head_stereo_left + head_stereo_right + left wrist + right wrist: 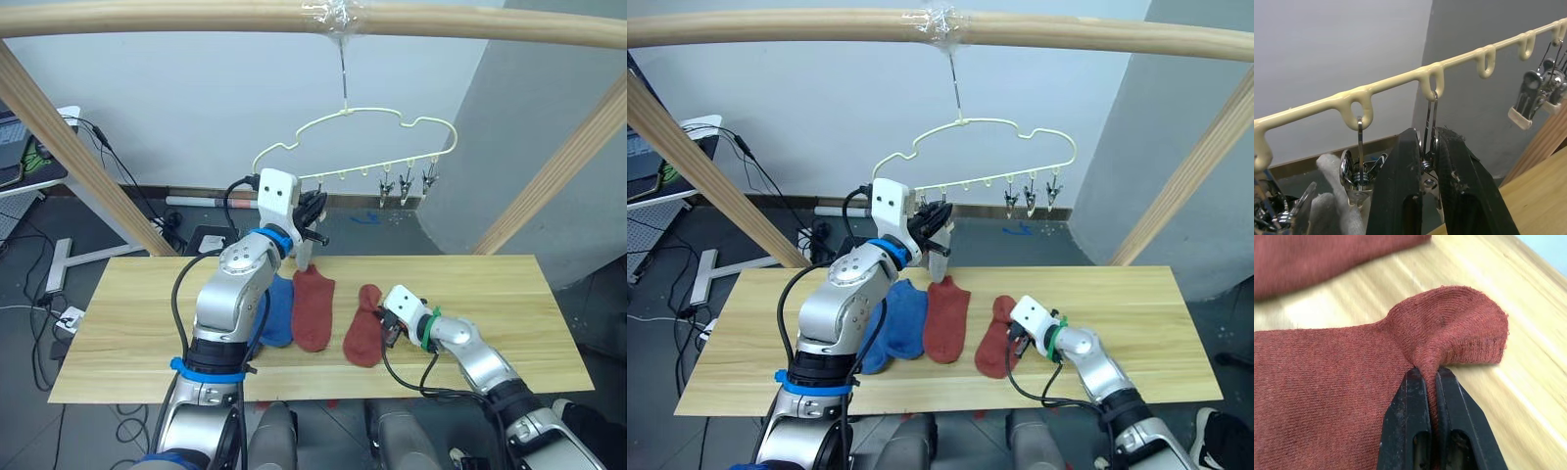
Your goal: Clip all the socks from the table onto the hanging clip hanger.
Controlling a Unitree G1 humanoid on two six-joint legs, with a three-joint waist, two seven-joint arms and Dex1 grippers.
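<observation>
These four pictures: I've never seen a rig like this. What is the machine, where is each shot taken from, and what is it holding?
It is a humanoid robot with two arms, each ending in a two-fingered gripper. The two wide pictures come from its head cameras, looking down over a wooden table. The two close-ups come from wrist cameras.

The left gripper is raised to the yellow clip hanger and squeezes one metal clip. The right gripper pinches a rust-red sock lying on the table. A second rust-red sock and a blue sock lie beside it.
</observation>
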